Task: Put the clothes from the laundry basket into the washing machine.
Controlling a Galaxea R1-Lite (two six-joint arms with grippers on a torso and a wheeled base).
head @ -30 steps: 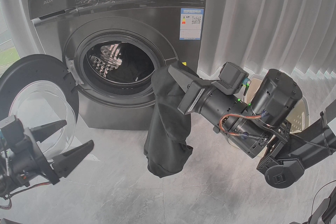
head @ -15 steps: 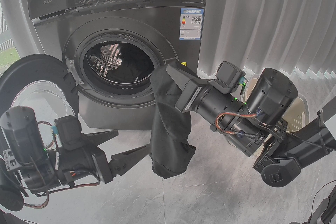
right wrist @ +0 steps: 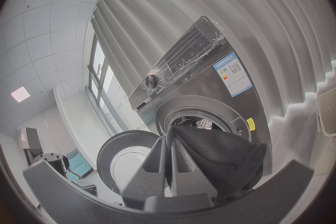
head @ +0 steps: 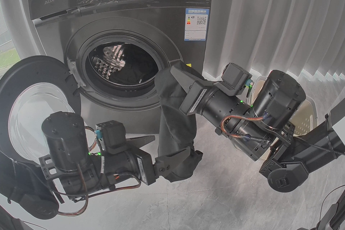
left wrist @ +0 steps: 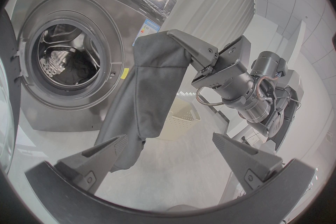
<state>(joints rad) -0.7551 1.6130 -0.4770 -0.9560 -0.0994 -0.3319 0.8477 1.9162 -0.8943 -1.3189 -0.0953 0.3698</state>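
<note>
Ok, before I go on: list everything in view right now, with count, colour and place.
washing machine: 1, dark grey, on the floor straight ahead
door: 1, black rim with a clear window, swung open on the robot's left
dark fabric: count unclear, black, inside the drum
garment: 1, black, hanging in front of the machine, just right of the opening
laundry basket: 1, cream, on the floor right of the machine, behind the right arm
sticker: 1, blue and white, on the machine's front
curtain: white, behind the machine
floor: grey tiles
right gripper: shut on the garment's top
left gripper: open, at the garment's lower end
</note>
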